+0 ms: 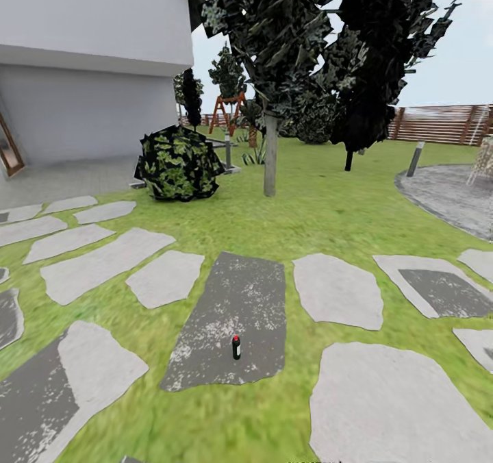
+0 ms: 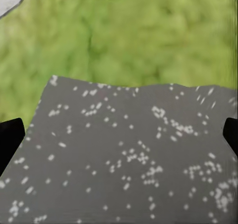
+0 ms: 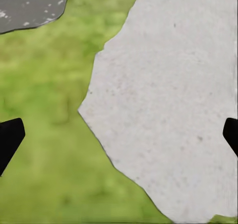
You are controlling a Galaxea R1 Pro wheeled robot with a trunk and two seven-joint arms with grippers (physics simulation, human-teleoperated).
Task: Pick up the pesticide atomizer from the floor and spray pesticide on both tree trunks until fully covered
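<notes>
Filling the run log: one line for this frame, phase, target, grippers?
phase: approach | atomizer: upright on dark paver, not grasped | nearest tree trunk: ahead on lawn | left gripper: open, empty | right gripper: open, empty

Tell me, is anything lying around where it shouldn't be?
Yes: a small dark bottle with a red top stands alone, upright, on a dark grey paving stone in the lawn. It looks left behind there. Nothing looks spilled or broken.

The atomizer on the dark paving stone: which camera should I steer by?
Use the head view: the atomizer stands upright on a dark stone, with the tree trunk beyond it. The wrist views look down on paving and grass between open fingertips, so they give no bearing on it.
</notes>
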